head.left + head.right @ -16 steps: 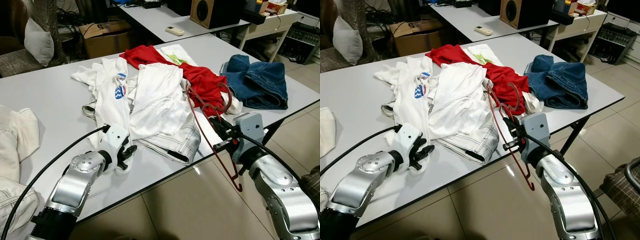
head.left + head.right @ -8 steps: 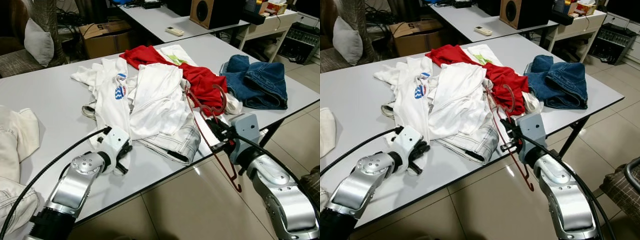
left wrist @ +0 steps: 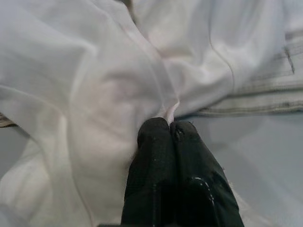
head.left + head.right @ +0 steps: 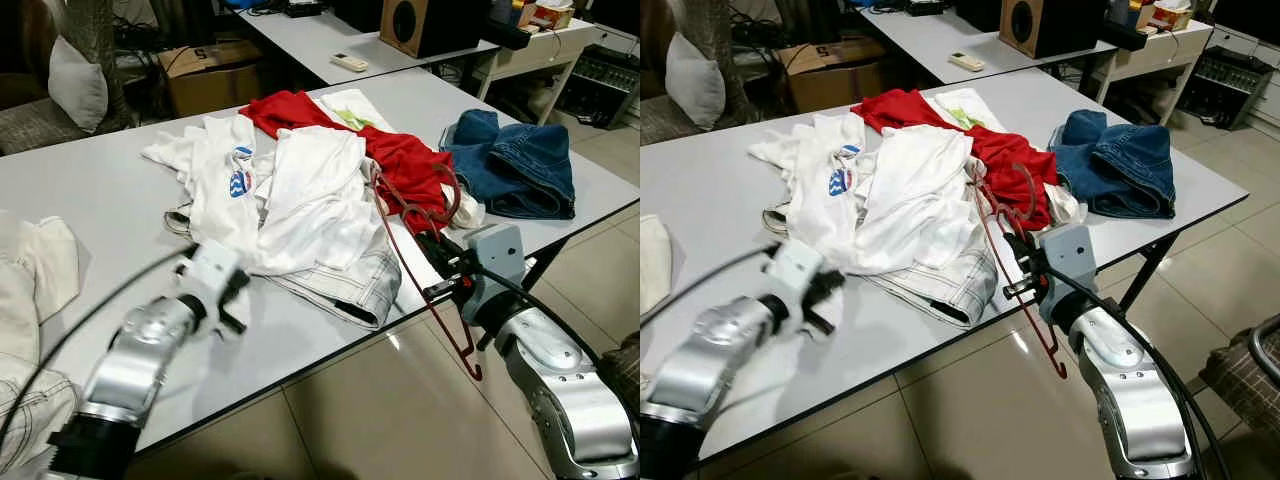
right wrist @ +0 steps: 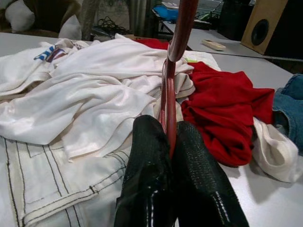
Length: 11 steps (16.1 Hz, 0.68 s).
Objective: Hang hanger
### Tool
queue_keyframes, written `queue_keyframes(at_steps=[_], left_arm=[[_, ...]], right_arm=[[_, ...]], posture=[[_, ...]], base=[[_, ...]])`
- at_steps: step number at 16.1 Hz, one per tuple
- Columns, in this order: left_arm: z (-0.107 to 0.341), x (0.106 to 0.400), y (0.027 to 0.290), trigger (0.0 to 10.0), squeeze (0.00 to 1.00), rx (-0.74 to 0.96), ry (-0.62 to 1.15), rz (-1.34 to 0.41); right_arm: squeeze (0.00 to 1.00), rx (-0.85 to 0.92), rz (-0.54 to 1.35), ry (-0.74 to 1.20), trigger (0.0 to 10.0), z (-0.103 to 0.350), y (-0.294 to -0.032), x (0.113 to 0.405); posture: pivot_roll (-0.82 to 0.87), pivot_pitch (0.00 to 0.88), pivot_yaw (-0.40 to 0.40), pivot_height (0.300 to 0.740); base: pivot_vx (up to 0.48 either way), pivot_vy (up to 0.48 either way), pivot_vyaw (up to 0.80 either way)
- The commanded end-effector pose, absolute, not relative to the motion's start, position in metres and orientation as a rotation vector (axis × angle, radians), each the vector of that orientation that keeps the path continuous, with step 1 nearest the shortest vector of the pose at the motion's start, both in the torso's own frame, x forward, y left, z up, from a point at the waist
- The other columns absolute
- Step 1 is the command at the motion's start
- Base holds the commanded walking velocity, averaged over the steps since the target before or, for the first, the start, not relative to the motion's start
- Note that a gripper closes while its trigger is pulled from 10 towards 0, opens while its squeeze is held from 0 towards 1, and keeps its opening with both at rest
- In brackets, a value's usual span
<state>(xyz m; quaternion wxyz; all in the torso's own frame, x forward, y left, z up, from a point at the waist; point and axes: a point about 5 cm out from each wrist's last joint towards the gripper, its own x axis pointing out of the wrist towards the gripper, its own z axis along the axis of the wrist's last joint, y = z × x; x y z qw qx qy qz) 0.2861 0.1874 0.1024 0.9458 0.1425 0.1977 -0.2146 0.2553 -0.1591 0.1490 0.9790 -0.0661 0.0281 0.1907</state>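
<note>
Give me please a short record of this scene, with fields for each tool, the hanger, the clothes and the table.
right tool: shut on the red hanger, at the table's near edge
left tool: shut, pinching a fold of the white garment
hanger: tilted, upper part over the clothes, lower end below the table edge
clothes: white garment in the middle, red garment behind it, blue jeans on the robot's right
table: grey table, clothes piled on it
</note>
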Motion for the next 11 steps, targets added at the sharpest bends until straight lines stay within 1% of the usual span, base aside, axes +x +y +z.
queue_keyframes(at_steps=[1,3,6,7,8,10,11], left_arm=[[0.113,0.29,0.189,0.0,0.0,0.256,0.363,-0.438],[0.128,0.293,0.197,0.0,0.0,0.218,0.319,-0.433],[0.16,0.296,0.197,0.0,0.0,0.146,0.214,-0.509],[0.182,0.298,0.196,0.0,0.0,0.118,0.138,-0.559],[0.201,0.301,0.197,0.0,0.0,0.101,0.074,-0.567],[0.217,0.306,0.199,0.0,0.0,0.091,0.009,-0.55],[0.223,0.306,0.199,0.0,0.0,0.114,-0.015,-0.558]], right_arm=[[0.0,-0.115,0.371,0.035,10.0,0.153,-0.162,0.258],[0.0,-0.101,0.371,0.033,10.0,0.154,-0.163,0.258],[0.0,-0.022,0.429,0.012,10.0,0.16,-0.165,0.255],[0.0,0.021,0.556,0.0,10.0,0.168,-0.166,0.247],[0.0,0.041,0.686,0.002,10.0,0.173,-0.168,0.237],[0.0,0.051,0.755,0.01,10.0,0.177,-0.177,0.23],[0.0,0.071,0.825,0.028,10.0,0.179,-0.179,0.223]], posture=[[-0.1,0.001,0.011,0.74],[-0.1,0.002,0.011,0.74],[-0.1,0.002,0.008,0.74],[-0.1,0.001,0.008,0.74],[-0.1,0.001,0.009,0.74],[-0.1,0.0,0.012,0.74],[-0.1,0.0,0.015,0.74]], base=[[0.0,0.0,0.0],[0.0,0.0,0.0],[0.0,0.0,0.0],[0.0,0.0,0.0],[0.0,0.0,0.0],[0.0,0.0,0.0],[0.0,0.0,0.0]])
